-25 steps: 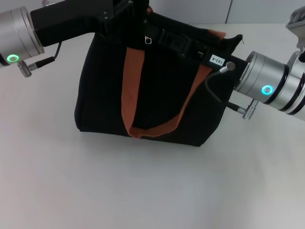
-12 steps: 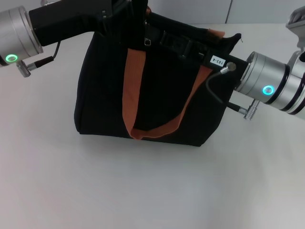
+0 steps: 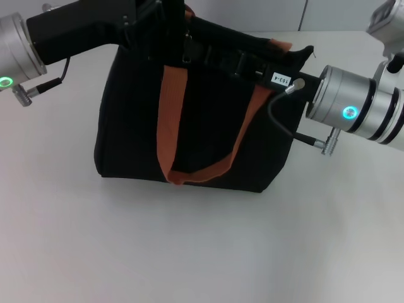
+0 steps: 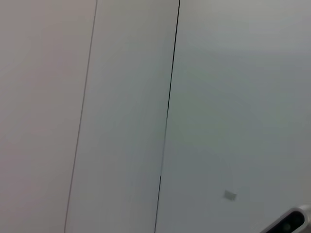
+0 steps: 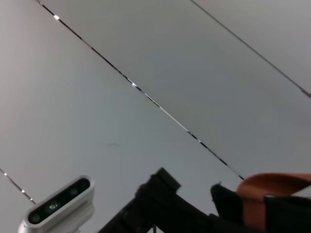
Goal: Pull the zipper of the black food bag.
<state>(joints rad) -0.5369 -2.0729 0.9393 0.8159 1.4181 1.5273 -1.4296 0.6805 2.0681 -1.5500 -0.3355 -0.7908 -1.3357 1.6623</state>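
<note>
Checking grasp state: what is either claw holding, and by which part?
Cannot tell. Both claws sit at the black food bag's top edge, left claw by the zipper, fingers hidden.

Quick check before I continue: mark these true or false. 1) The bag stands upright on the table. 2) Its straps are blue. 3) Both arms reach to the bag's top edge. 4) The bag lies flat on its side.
1) True: the black bag stands upright on the white table.
2) False: the straps are rust-orange.
3) True: the left gripper and right gripper are both at the top edge.
4) False: it stands upright.
</note>
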